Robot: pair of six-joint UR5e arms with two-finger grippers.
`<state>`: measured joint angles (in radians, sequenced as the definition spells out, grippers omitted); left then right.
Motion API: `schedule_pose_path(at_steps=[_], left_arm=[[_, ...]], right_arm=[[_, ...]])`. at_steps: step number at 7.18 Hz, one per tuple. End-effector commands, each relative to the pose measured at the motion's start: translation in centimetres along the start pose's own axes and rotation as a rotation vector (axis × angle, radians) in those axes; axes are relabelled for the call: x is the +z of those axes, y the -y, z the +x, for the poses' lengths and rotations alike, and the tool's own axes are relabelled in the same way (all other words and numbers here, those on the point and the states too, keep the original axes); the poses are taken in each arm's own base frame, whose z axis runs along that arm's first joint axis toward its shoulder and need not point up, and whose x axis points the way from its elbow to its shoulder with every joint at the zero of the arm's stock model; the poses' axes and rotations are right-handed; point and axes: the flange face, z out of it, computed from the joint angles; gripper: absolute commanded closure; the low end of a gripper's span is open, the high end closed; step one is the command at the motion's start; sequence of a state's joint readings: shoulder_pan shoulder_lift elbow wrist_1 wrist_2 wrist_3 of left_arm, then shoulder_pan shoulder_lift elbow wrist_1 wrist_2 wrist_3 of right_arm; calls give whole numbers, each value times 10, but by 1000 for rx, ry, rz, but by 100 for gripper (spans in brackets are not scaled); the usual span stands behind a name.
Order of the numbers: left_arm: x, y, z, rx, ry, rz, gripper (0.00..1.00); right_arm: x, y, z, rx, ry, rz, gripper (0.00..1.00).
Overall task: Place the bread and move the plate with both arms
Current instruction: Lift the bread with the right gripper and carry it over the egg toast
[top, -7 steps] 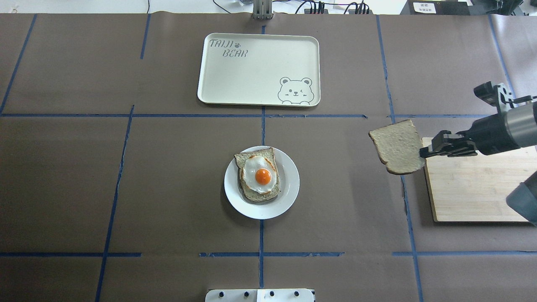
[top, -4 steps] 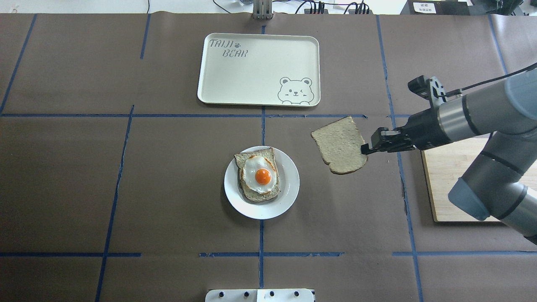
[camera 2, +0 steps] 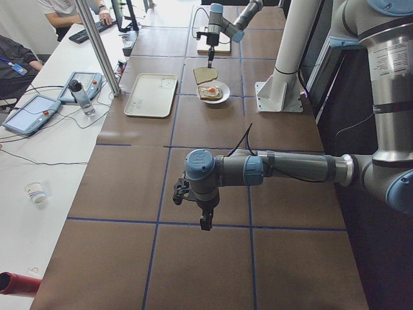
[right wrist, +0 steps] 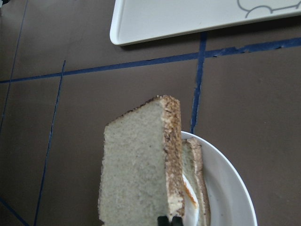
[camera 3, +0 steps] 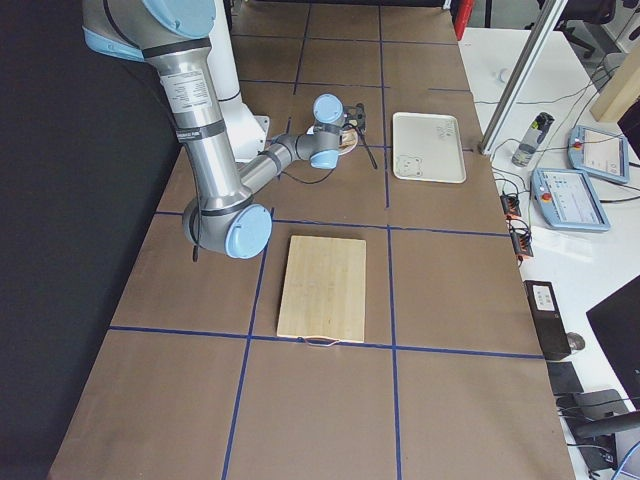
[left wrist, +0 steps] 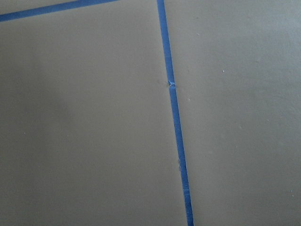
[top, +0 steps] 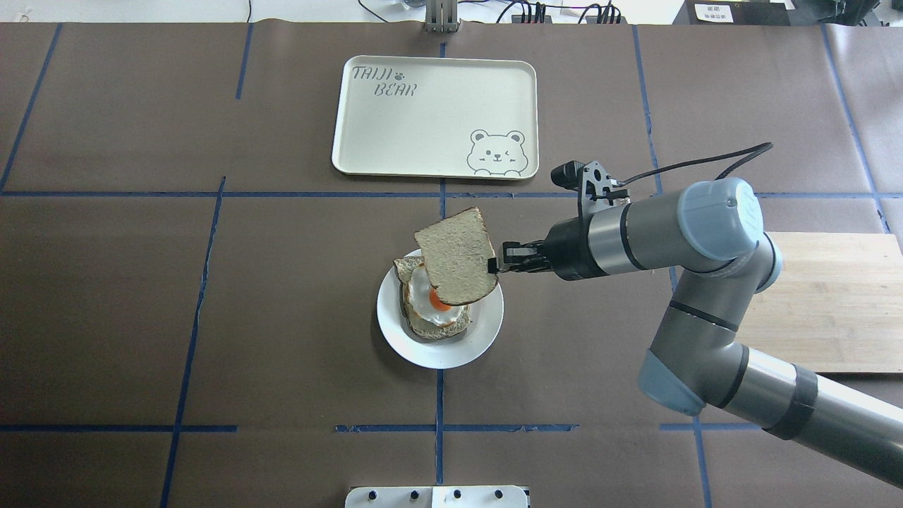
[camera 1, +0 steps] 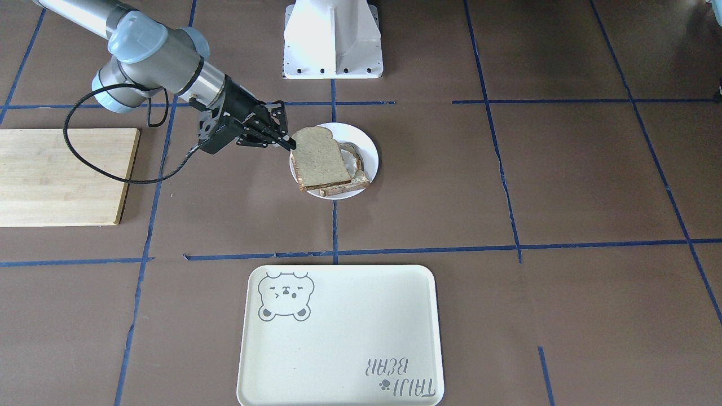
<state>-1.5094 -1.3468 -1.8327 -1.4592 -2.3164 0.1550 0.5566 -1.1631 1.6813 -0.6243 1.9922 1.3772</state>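
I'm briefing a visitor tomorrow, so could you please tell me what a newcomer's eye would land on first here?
The right end effector holds a bread slice by its edge above the white plate, where egg-topped toast lies. Farther from the robot sits a cream bear tray.

Soft, even light falls from overhead on the tabletop (top: 282,317). The plate (top: 487,328) throws only a thin, blurred shadow under its rim. The left wrist view is dimmer, greyish and a little soft. In the right wrist view, the bread (right wrist: 136,169) above the plate looks crisp, and the tray (right wrist: 188,19) beyond the plate is washed bright.
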Motion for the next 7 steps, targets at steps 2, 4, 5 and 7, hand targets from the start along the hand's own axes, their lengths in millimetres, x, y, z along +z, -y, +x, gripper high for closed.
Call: schedule_pose_path(at_steps=[2,4,5,7], left_arm=[[0,0,0,-1,0,-1,0],[1,0,-1,-2,0,-2,0],[1,0,-1,-2,0,-2,0],[1,0,-1,-1,-2,-1,0]], right_arm=[[47,-30,-16,6,-10,59,100],[49,-39,0,14,-34,49,100],[51,-39,5,17,-44,47,100],[54,-40,10,18,-52,44,98]])
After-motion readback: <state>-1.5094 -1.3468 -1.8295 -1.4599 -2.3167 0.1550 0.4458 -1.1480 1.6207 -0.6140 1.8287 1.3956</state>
